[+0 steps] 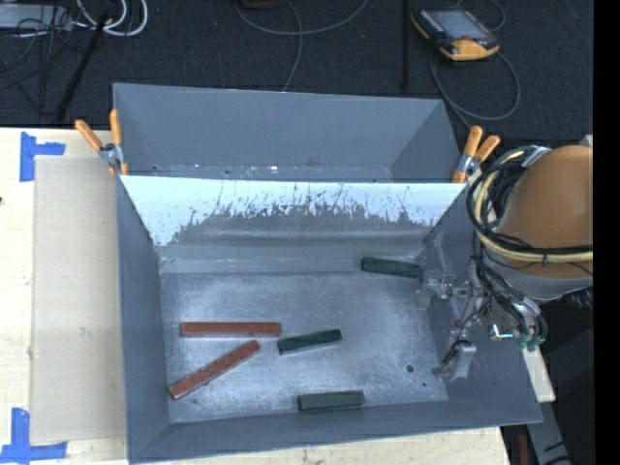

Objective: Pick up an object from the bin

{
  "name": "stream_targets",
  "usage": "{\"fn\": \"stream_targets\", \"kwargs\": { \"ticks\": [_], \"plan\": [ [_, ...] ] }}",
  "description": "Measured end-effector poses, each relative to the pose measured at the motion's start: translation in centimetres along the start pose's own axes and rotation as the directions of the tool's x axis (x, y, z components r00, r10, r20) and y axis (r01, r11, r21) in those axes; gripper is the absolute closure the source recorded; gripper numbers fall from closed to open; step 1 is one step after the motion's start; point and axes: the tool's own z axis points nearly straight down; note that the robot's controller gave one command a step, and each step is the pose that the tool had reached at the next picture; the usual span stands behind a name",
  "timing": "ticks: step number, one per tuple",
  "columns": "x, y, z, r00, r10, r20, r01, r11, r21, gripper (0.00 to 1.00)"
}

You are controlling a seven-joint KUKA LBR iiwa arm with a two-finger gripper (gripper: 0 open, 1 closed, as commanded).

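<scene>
Grey metal bin (291, 143) carries five loose sticks. Two reddish-brown flat bars (230, 328) lie at the left of its floor. One dark green short bar (310, 341) lies mid-floor, a second green bar (331, 401) by the front wall, and a third green bar (391, 268) towards the back right. The gripper (453, 361) hangs low by the right wall, nearest that third bar yet apart from it. Whether it is spread or pressed together I cannot tell. Nothing appears lifted, so the grasp and the raise seem left to do.

No legible text or labels
</scene>
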Motion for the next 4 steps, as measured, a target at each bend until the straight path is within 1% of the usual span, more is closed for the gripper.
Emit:
{"fn": "stream_targets", "kwargs": {
  "ticks": [1, 2, 3, 4],
  "plan": [
    [-4.7, 4.5, 11.1, 0.993, -0.115, 0.002, 0.115, 0.993, -0.001, 0.0],
    [-6.4, 9.1, 15.7, 0.993, -0.122, 0.005, 0.122, 0.993, -0.001, 0.0],
    [-6.5, 8.8, 15.4, 0.993, -0.121, 0.009, 0.121, 0.993, 0.002, 1.0],
    [-8.8, 9.5, 0.9, 0.997, -0.08, 0.019, 0.08, 0.997, 0.002, 1.0]
  ]
}}
